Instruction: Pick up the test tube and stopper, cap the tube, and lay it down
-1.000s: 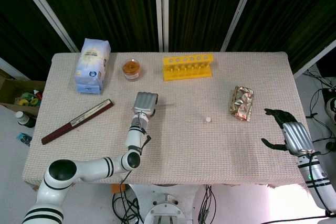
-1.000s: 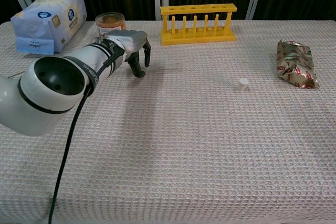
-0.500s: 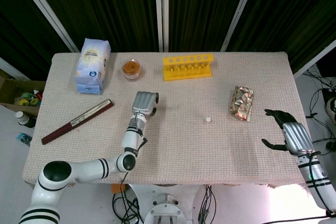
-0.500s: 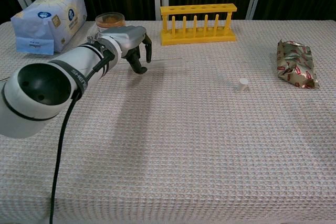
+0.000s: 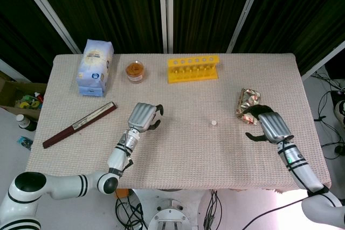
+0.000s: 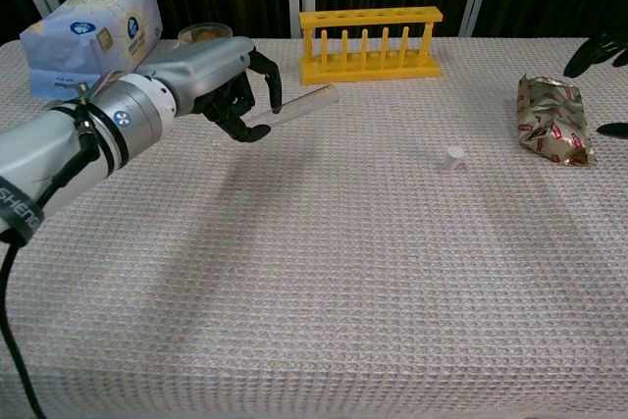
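Since the earlier frames the left hand (image 6: 224, 85) has lifted off the cloth with the test tube (image 6: 302, 103) in its fingers, and the right hand (image 5: 268, 124) has swung in from the table's edge toward the middle.

The left fingers (image 6: 257, 76) curl around one end of the clear tube; the rest of it sticks out to the right, roughly level and clear of the table (image 6: 343, 272). Only that end is gripped, so the hold looks shallow. From above, the tube is hard to make out at all against the cloth. Behind the fingers, the silver palm and forearm run back toward the near left corner.

The right hand holds nothing: its dark fingers (image 5: 253, 112) are spread, hovering just beside the foil packet (image 5: 247, 105). The chest view catches only dark fingertips at the far right edge. The white stopper (image 6: 452, 157) stands on the cloth between the two hands, well apart from both.

The step in hand seems to be the right hand's reach for the stopper. The stopper is small and rests on woven fabric, so spread fingers could nudge it away instead of pinching it. The packet lies close to the reach and could be brushed. The tube, glassy and gripped at one end, could tilt or slip once the stopper is pressed in.

The yellow rack (image 5: 193, 69), jar (image 5: 135, 71), blue bag (image 5: 94, 67) and dark stick (image 5: 79, 124) lie well clear.
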Robot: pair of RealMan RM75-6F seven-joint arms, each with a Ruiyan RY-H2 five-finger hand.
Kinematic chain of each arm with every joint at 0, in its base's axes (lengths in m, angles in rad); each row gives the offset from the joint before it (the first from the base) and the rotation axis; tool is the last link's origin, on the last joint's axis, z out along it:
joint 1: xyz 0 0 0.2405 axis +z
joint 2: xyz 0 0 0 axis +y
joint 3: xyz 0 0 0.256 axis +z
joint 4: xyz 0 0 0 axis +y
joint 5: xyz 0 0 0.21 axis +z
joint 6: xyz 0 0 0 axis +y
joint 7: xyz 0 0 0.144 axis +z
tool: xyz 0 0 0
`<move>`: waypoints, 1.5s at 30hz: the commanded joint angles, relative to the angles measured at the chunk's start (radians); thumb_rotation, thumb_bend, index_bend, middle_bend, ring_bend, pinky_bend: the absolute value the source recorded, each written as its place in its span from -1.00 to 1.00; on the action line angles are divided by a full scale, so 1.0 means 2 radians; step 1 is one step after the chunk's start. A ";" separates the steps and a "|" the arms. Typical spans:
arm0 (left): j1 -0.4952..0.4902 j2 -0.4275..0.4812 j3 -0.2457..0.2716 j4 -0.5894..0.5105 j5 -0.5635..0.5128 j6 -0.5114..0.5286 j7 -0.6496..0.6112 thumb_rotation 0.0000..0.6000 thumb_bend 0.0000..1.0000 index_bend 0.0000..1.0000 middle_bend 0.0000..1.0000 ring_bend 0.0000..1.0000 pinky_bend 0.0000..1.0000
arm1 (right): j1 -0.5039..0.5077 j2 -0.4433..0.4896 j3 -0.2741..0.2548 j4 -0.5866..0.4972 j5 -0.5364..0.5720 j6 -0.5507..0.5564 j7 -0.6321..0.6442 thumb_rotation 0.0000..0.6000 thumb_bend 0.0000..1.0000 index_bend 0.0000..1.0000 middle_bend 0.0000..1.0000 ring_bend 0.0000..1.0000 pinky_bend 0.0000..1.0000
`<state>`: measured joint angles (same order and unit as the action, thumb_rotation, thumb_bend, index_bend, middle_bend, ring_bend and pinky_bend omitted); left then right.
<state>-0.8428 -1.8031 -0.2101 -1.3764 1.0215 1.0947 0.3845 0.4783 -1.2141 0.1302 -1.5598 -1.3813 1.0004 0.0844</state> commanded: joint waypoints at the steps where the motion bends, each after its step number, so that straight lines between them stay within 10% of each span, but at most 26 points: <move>1: 0.014 0.017 0.016 -0.032 0.019 0.018 0.014 1.00 -0.08 0.27 0.88 0.82 1.00 | 0.030 -0.038 0.012 0.019 0.021 -0.034 -0.023 1.00 -0.62 -0.32 -0.45 -0.68 -0.55; 45: 0.035 0.015 0.007 -0.064 0.031 0.010 0.051 1.00 -0.08 0.27 0.87 0.82 1.00 | 0.107 -0.175 0.010 0.150 0.082 -0.094 -0.084 1.00 -0.36 -0.05 -0.34 -0.59 -0.51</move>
<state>-0.7735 -1.7731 -0.1954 -1.5053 1.0841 1.1139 0.4859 0.6918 -1.5637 0.1510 -1.2603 -1.2183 0.8123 -0.0829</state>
